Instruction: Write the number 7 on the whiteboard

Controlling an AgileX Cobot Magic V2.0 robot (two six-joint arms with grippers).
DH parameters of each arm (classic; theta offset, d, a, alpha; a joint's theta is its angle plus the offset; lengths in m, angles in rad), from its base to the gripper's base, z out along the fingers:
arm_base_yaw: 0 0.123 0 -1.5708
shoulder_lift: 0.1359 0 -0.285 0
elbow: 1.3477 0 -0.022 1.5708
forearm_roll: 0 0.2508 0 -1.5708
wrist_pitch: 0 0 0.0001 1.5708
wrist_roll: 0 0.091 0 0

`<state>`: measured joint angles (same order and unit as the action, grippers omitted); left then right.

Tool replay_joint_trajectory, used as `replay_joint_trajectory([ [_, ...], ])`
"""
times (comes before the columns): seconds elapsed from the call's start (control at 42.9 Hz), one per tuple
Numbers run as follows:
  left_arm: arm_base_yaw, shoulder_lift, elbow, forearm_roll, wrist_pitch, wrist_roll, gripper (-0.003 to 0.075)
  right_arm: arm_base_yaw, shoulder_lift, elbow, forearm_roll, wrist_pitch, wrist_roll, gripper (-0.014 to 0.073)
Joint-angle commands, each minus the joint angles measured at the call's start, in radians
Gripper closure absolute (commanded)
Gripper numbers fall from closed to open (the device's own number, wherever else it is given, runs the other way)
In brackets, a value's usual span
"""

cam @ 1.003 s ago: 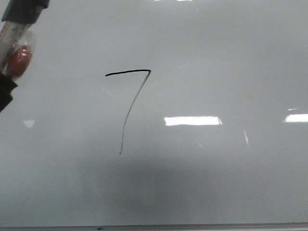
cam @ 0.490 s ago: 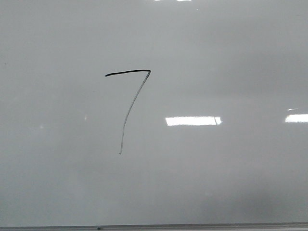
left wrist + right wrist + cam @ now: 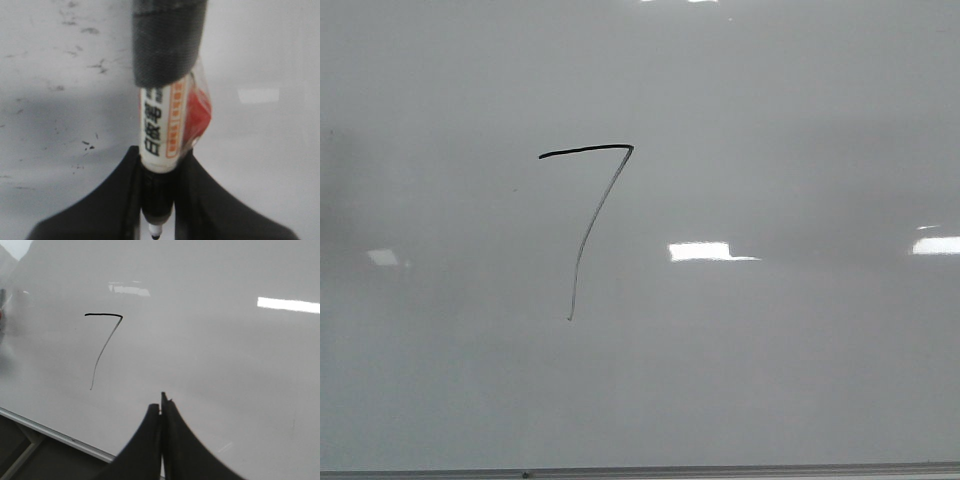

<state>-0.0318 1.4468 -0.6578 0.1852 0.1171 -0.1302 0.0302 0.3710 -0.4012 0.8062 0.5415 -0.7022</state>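
1. One number 7 (image 3: 588, 220) drawn left of centre on one whiteboard (image 3: 790, 380); one marker (image 3: 162, 125); two grippers.
2. Gone from the front view since a second ago: the marker-carrying arm, formerly at 10 o'clock.
3. Left gripper (image 3: 159, 200) clamped on the marker. Right gripper (image 3: 161, 412) pressed together, empty, with the 7 at its 10 o'clock, well apart.

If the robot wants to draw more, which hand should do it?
Probably the left hand: it grips the white-barrelled marker pen. The right hand is shut and empty. The thin black number 7 on the glossy pale whiteboard looks finished.
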Motion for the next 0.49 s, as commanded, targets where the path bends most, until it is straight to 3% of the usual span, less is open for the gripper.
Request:
replay_joint_trajectory([
  [0.0,0.002,0.01,-0.027,-0.002,-0.109,-0.01,0.0741,-0.006,0.003,-0.024,0.04,-0.064,-0.001,0.0653],
  [0.35,0.002,0.035,-0.027,-0.013,-0.117,-0.01,0.0733,-0.006,0.003,-0.024,0.04,-0.063,-0.001,0.0653],
  [0.467,0.002,0.035,-0.027,-0.013,-0.117,-0.01,0.0648,-0.006,0.003,-0.024,0.04,-0.061,-0.001,0.0653],
])
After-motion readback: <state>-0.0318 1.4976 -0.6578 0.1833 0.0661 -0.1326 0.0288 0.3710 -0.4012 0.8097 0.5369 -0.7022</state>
